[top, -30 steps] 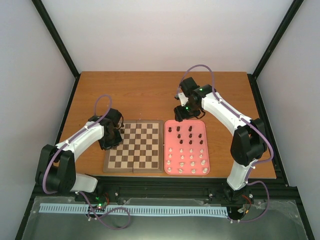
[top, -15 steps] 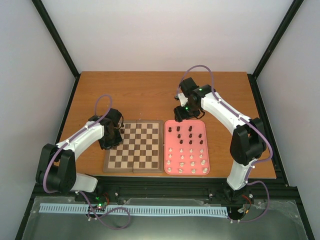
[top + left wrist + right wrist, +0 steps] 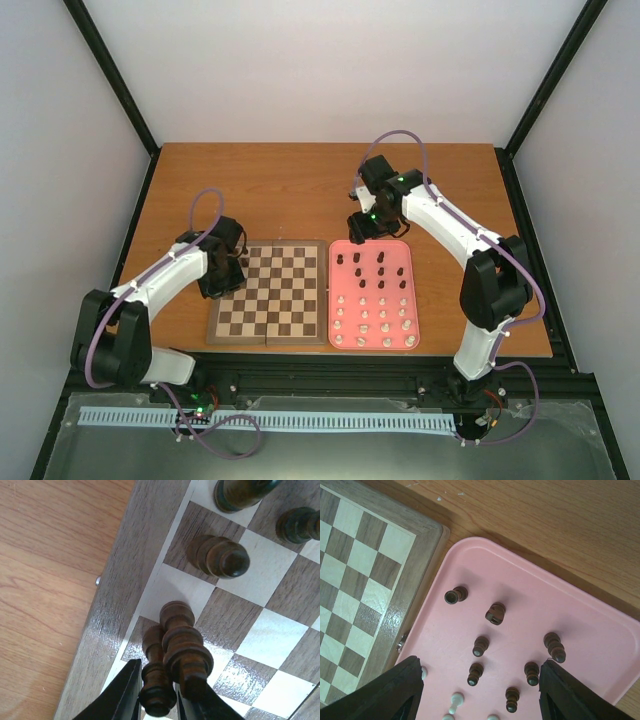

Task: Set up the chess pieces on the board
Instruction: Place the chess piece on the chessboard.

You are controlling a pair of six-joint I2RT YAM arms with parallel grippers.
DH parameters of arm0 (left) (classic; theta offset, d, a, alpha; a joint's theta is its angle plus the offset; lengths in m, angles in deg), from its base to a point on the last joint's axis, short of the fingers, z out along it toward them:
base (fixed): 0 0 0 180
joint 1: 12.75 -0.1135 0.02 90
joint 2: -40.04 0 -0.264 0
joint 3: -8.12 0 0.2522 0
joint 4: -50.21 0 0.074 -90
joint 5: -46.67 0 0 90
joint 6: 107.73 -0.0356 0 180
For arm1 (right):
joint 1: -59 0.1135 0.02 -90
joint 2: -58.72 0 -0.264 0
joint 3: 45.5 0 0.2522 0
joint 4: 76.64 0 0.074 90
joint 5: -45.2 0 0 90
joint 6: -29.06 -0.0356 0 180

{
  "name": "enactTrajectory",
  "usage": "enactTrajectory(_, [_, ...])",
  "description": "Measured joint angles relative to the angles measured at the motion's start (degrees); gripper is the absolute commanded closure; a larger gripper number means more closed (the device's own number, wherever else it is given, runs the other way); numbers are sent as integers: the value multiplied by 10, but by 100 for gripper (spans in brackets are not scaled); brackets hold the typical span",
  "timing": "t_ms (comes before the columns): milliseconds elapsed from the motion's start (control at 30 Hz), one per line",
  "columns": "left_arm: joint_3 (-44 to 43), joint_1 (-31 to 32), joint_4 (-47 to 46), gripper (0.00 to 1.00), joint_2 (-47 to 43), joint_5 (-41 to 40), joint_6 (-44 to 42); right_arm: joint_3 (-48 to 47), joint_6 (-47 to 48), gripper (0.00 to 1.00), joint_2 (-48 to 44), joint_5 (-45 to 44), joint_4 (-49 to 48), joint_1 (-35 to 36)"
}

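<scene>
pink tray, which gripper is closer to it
Right. The right gripper hangs above the pink tray's far end; the left gripper is at the board's left edge, the whole board between it and the tray.

No text, label, brand, number or sign can be read in any of the views.
</scene>
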Motion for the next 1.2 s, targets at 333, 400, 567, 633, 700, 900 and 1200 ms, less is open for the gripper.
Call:
enactTrajectory(333, [1, 0, 11, 76, -13, 6, -1, 0, 1, 37, 0, 3, 0, 0])
enactTrajectory(400, [2, 0, 12, 76, -14, 8, -1, 0, 1, 37, 0, 3, 0, 0])
enactTrajectory(567, [5, 0, 12, 76, -15, 8, -2, 1, 1, 37, 0, 7, -1, 0])
enactTrajectory(633, [5, 0, 12, 76, -15, 8, -2, 3, 1, 37, 0, 7, -2, 0])
enactTrajectory(700, [5, 0, 12, 80, -14, 8, -2, 4, 2, 37, 0, 7, -2, 0])
enactTrajectory(900, [5, 0, 9, 97, -10, 11, -10, 4, 2, 37, 0, 7, -2, 0])
enactTrajectory(1200, [5, 0, 10, 97, -8, 22, -12, 4, 3, 37, 0, 8, -2, 0])
